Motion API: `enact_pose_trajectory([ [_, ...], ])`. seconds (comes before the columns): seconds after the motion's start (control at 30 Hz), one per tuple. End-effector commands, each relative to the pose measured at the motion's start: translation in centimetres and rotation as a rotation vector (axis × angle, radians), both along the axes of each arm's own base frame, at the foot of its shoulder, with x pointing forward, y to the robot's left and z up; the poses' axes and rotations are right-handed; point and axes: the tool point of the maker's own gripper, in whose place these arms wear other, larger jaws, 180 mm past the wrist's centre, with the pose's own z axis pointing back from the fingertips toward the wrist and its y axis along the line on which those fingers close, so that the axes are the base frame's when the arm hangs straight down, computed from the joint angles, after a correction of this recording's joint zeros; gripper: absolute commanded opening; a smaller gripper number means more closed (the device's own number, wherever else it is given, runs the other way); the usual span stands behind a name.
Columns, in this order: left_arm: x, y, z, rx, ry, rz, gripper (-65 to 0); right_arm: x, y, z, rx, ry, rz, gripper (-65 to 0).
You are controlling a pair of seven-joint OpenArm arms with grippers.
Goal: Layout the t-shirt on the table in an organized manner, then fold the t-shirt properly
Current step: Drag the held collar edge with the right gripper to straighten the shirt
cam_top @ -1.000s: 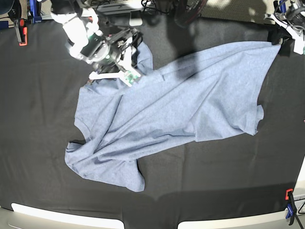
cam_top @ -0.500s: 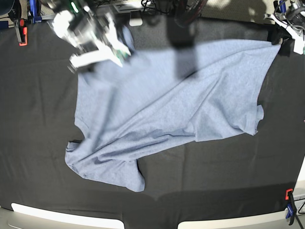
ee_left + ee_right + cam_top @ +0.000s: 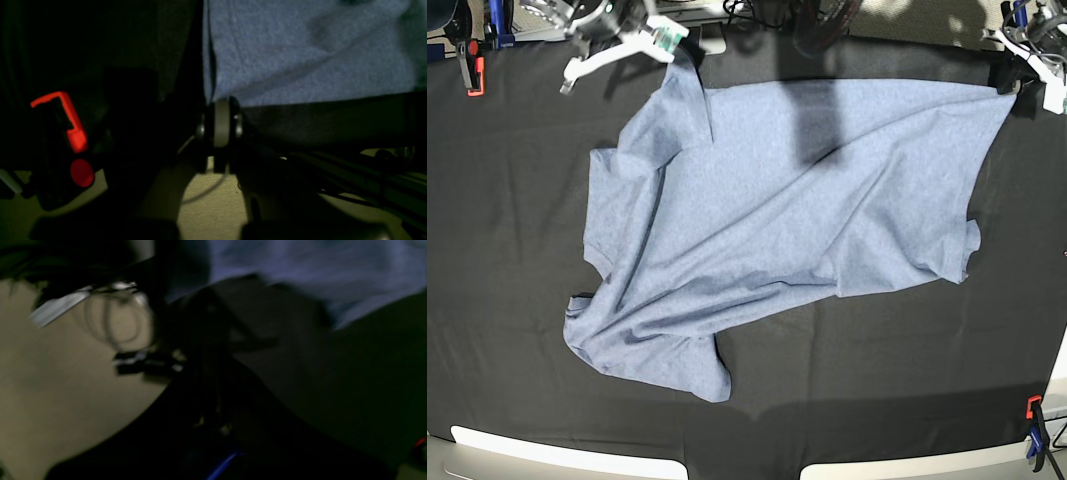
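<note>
Stretching corner to corner across the table, the t-shirt is pinched at its far corners by the right gripper and left gripper

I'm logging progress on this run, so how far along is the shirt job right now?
Early in the layout stage. Done: the t-shirt lies opened out on the table, two far corners stretched toward the far edge. In hand: the right gripper and the left gripper each sit at one of those corners; their jaws are unclear. Left: the near sleeve area is bunched with diagonal wrinkles, and no fold is made yet.
</note>
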Motion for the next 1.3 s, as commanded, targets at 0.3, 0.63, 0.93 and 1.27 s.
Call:
enact_pose_trajectory([
  [0.3, 0.5, 0.2, 0.8, 0.01, -0.029, -0.01, -65.0, 10.0, 3.3, 4.9, 0.24, -0.331, -0.064, -35.9],
  [0.63, 0.5, 0.2, 0.9, 0.01, -0.03, -0.01, -65.0, 9.4, -4.1, -2.8, -0.051, -0.08, -0.293, -36.0],
  [0.93, 0.8, 0.2, 1.0, 0.011, -0.039, -0.009, -65.0, 6.9, -10.1, -2.6, -0.115, -0.054, -0.46, -36.0],
  [1.27, 0.2, 0.7, 0.1, 0.059, 0.025, -0.027, -54.3, 12.2, -5.0, 3.6, 0.252, -0.241, -0.431, -36.0],
])
